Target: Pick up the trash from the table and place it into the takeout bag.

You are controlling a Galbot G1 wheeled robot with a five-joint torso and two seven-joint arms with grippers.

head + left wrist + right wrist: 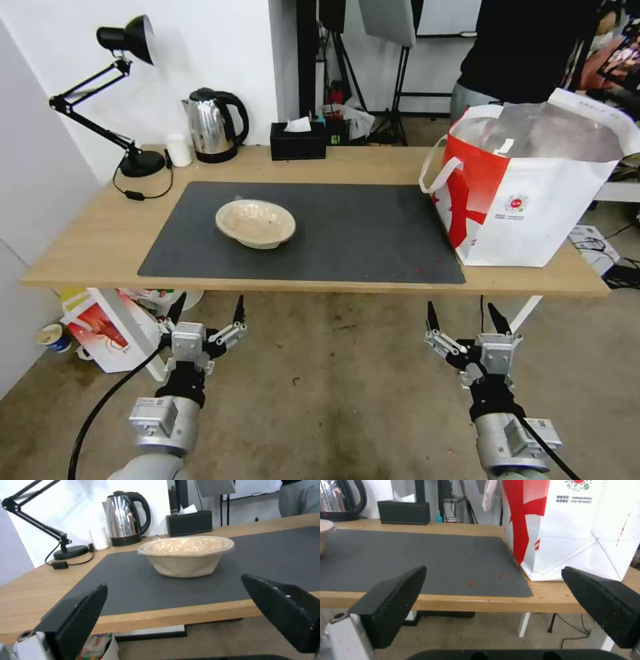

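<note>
The tabletop carries a dark grey mat over its middle. At the right end, overlapping the mat's right edge, stands the takeout bag, white and red with foil lining; its far top corner is cut off by the frame. Below its round red logo run two lines of small print, the lower reading roughly "010-58103921" in the right wrist view; the rest is too small to make out. On the mat's left half sits the beige paper bowl, upright, its contents hard to tell. Along the far edge stand a black tissue box, a steel kettle, a small white cup and a black desk lamp. Before the near edge, above tabletop level, the left end effector and right end effector hang with fingers spread apart, holding nothing
</note>
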